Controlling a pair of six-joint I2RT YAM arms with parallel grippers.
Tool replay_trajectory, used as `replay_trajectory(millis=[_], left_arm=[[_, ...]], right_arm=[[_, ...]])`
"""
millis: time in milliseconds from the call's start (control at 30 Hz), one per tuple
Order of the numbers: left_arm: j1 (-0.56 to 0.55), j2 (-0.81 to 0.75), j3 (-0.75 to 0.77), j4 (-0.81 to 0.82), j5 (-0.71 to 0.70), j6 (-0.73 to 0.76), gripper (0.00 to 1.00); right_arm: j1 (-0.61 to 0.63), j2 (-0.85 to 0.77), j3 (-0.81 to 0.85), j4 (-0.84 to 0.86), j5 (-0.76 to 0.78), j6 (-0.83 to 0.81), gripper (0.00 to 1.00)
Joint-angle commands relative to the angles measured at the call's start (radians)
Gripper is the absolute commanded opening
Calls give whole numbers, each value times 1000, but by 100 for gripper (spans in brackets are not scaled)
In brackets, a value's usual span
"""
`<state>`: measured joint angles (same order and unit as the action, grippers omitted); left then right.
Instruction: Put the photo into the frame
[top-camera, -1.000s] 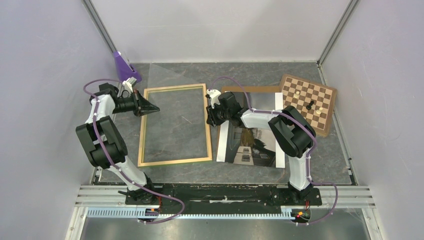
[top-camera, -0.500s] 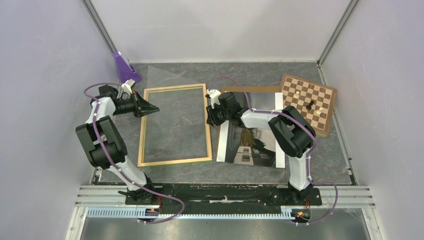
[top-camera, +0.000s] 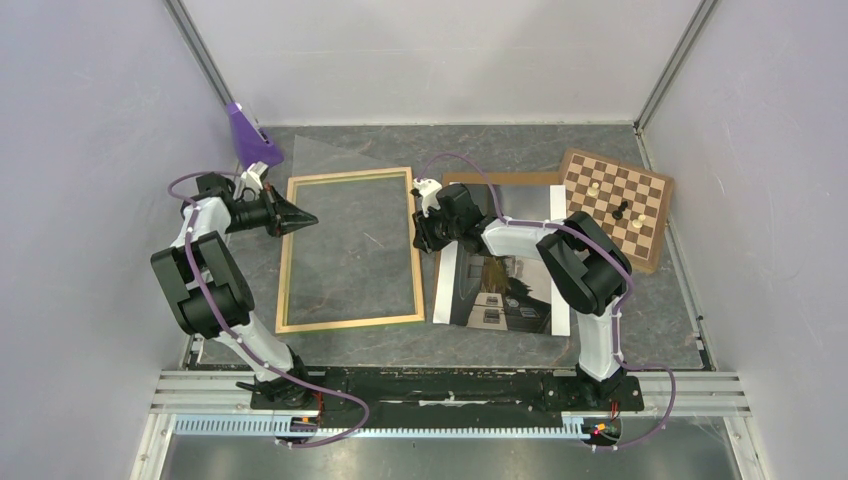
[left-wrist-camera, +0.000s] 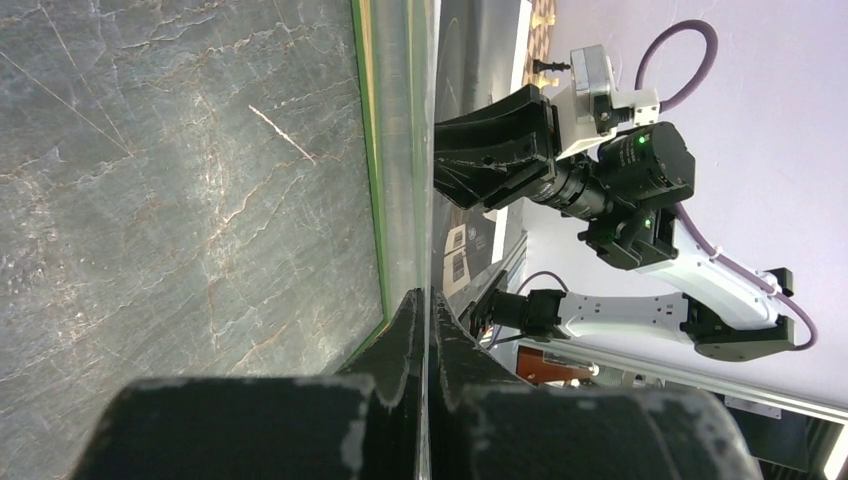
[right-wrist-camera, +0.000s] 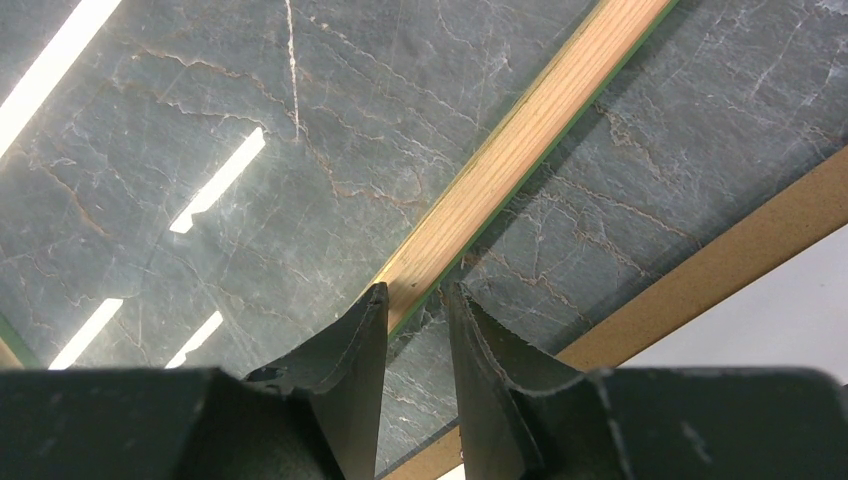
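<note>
One frame (top-camera: 350, 322) lies flat on the counter (top-camera: 500, 345), between the two arms' jaws. The right gripper (top-camera: 420, 240) has its jaws clasped on the frame's right rail, one finger on each side. The left gripper (top-camera: 305, 217) has its jaws closed, tips well above the frame's opening; I cannot tell whether they pinch anything. One photo (top-camera: 500, 290) lies face up just outside the right jaws, partly over one hardboard panel (top-camera: 470, 179). Beyond it, one chessboard (top-camera: 650, 195) carries three chess pieces (top-camera: 620, 210).

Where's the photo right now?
Top view, right of centre: the photo lies flat beside the frame's right rail, over the brown panel, partly under the right arm.
</note>
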<state>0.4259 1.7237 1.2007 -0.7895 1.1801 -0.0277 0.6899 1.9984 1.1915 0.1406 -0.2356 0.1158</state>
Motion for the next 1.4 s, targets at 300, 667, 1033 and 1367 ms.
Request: replay_trajectory(millis=[300,667,1033,1367], left_arm=[[13,-24,-20,48,-19,-75,2],[24,-45,-70,117,-14,-141,2],[28,-41,-79,137,-13,-188,2],[31,-51,-32,138,-19,-245,2]], right_arm=[[0,25,13,-34,30,-17,31],[0,18,13,-37,31,-14,31],[0,16,10,-38,30,-13,31],[0,17,7,-38,31,-16,31]])
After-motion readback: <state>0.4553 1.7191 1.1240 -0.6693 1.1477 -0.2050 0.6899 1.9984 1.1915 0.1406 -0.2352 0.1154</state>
